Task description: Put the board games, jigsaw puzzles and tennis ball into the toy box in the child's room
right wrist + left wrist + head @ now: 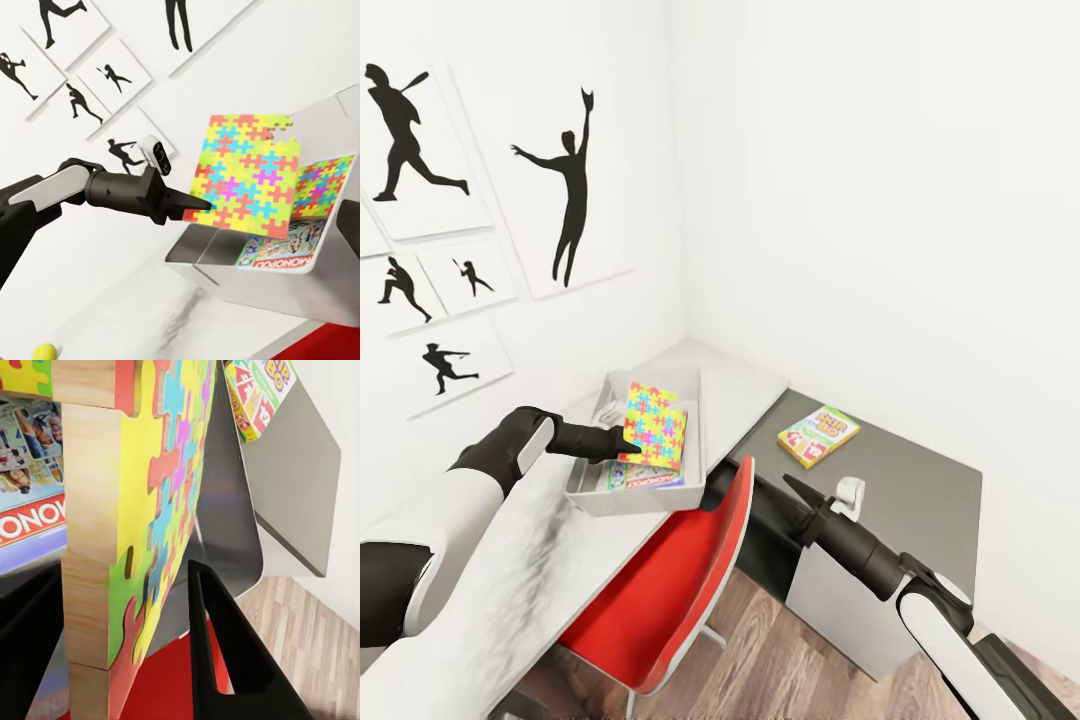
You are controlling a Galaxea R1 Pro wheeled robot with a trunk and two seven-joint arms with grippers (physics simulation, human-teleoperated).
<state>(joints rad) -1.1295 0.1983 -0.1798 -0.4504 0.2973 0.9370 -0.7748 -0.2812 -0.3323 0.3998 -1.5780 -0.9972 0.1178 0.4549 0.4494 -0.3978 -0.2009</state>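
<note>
Over toy box (592, 494): left pincer (628, 443) clamped on upright jigsaw puzzle (656, 424) edge.

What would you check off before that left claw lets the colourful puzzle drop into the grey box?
1. Left claw has a grip on the jigsaw puzzle: ok, it holds one edge, with a finger on each side.
2. Puzzle is above the toy box: ok, it hangs tilted over the open top.
3. Room inside the box: ok, a Monopoly box and a second puzzle lie inside, with space left.
4. Right claw is out of the way: ok, it sits beside the red chair, apart from the box.
5. Toys left outside: not ok, a yellow-green game box and the tennis ball remain on the table.
</note>
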